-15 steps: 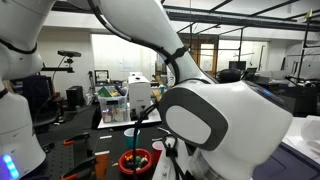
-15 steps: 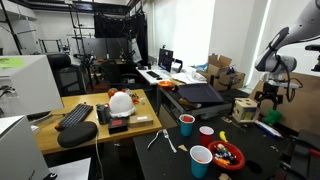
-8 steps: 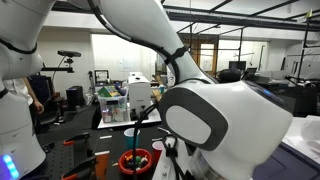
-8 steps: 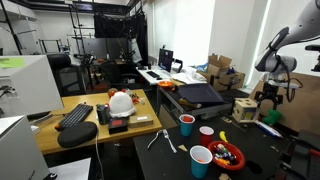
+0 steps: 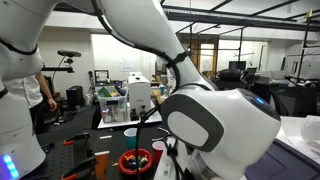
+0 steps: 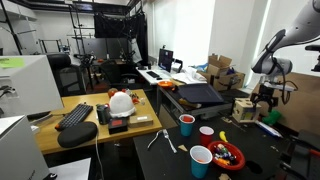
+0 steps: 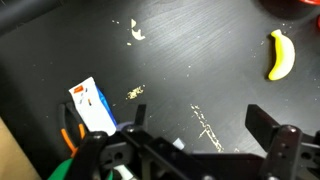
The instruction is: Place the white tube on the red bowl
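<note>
The white tube (image 6: 167, 143) lies on the black table, right of the cups. The red bowl (image 6: 229, 156), holding small coloured pieces, sits near the table's front edge. It also shows low in an exterior view (image 5: 136, 161), partly behind the arm. My gripper (image 6: 265, 101) hangs to the right of the bowl and close to the tube. In the wrist view the gripper (image 7: 196, 140) is open and empty above bare black tabletop. The tube clearly shows there, but only the edge of the bowl does.
Two blue cups and a small red cup (image 6: 200, 158) stand around the bowl. A yellow banana (image 7: 279, 55) and the blue-and-white tube (image 7: 92, 108) lie on the table under the wrist. Boxes (image 6: 243, 108) stand near the gripper.
The arm has shifted slightly, with the gripper a little further left in an exterior view. A person has come into view at the left edge.
</note>
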Tool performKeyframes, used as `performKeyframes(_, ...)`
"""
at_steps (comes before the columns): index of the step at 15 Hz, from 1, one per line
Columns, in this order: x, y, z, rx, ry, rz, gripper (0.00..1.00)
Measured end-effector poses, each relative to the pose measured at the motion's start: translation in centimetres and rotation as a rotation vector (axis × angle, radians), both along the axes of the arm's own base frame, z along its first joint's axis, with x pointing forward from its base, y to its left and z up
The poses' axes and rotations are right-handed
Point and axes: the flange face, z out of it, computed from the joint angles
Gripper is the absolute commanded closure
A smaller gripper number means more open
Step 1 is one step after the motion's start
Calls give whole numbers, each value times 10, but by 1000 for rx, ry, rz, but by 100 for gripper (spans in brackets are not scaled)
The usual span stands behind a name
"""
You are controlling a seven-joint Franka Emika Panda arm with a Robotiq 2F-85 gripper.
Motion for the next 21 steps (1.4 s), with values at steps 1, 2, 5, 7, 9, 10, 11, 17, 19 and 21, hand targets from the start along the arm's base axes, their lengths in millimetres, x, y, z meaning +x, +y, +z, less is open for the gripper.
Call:
performKeyframes(1, 4, 2, -4, -2, -5, 1, 0)
performKeyframes(2, 7, 3, -7, -8, -7, 0, 0)
performKeyframes(5, 12, -6, -20, -31, 0, -30, 0)
performKeyframes(7, 13, -19, -28, -53, 2, -61, 0)
performKeyframes(9, 11, -36, -37, -75, 9, -106, 0)
performKeyframes(10, 9, -44, -42, -83, 12, -118, 0)
performKeyframes(11, 7, -52, -48, -90, 15, -127, 0)
performKeyframes(17, -1, -79, -101, -119, 87, -44, 0)
performKeyframes(19, -2, -83, -116, -122, 121, -2, 0)
performKeyframes(21, -1, -84, -122, -114, 153, 36, 0)
